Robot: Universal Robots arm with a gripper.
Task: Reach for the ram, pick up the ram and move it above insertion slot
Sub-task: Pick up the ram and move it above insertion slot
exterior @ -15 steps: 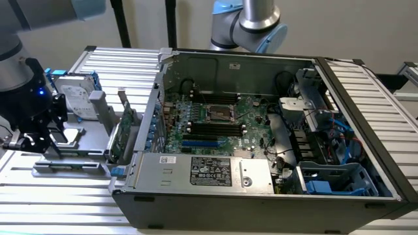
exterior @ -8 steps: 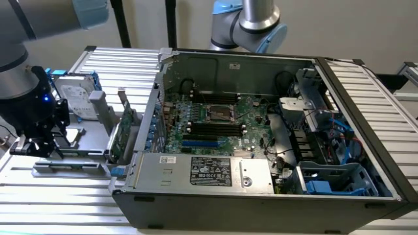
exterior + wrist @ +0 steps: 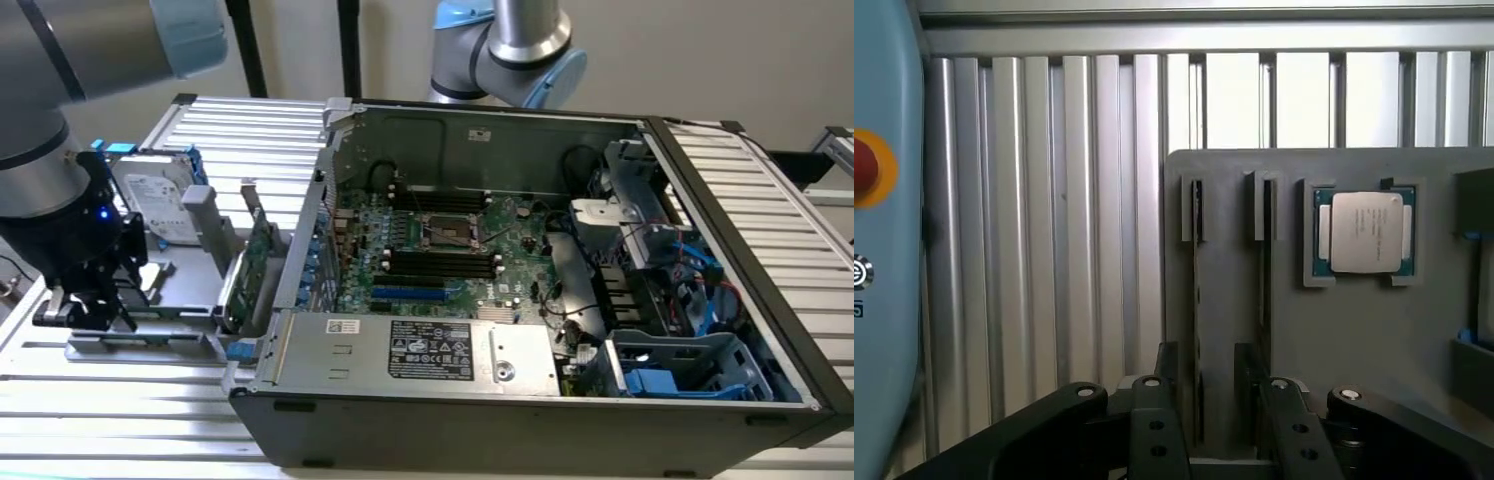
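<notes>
Fingers (image 3: 1154, 432) apart | flanking ram (image 3: 1197, 320), seemingly edge-on, in grey holder (image 3: 1354, 340) | processor (image 3: 1365, 232) lettering unreadable

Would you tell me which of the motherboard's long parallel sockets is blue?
The short socket nearest the silver labelled box; the longer ones beside it are black.

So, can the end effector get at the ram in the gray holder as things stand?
Probably yes. The open end effector is right at the gray holder. The ram stands on edge in its slot between the spread fingers, and nothing seems to cover it or block the way.
</notes>
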